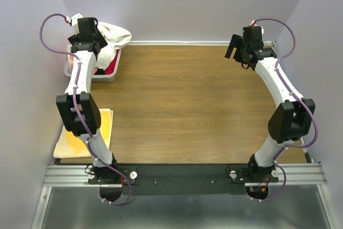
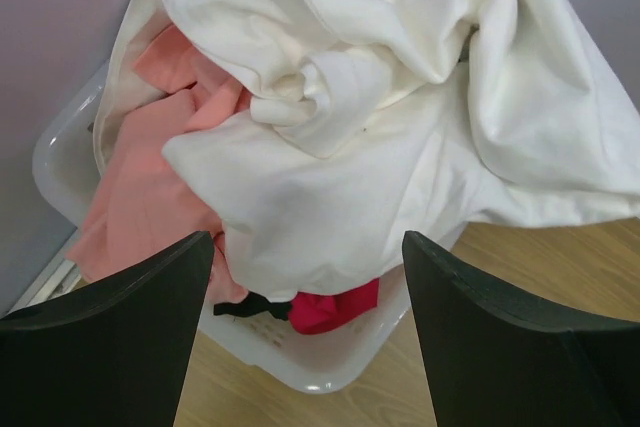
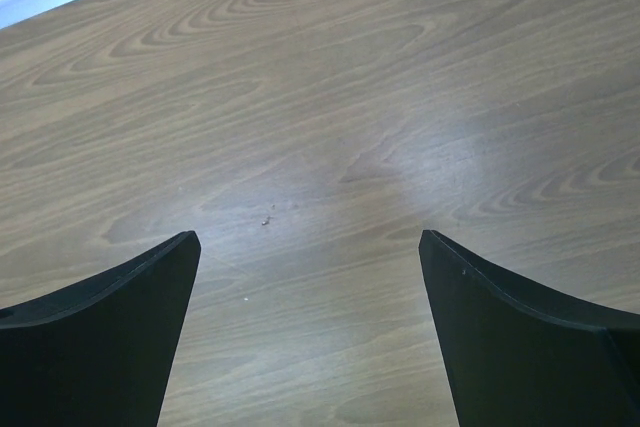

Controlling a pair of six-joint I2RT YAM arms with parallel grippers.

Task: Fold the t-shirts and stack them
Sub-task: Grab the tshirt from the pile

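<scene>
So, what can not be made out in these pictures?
- Left wrist view: the white t-shirt covers the basket; the number of shirts underneath cannot be counted.
- Top view: the left arm hides part of the yellow cloth; what it is cannot be told.
- Top view: the red garment is too small to identify.

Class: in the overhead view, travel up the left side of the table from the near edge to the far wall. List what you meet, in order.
Left arm's base → folded yellow cloth → near rim of the white basket → white t-shirt heaped over the basket's far end.
</scene>
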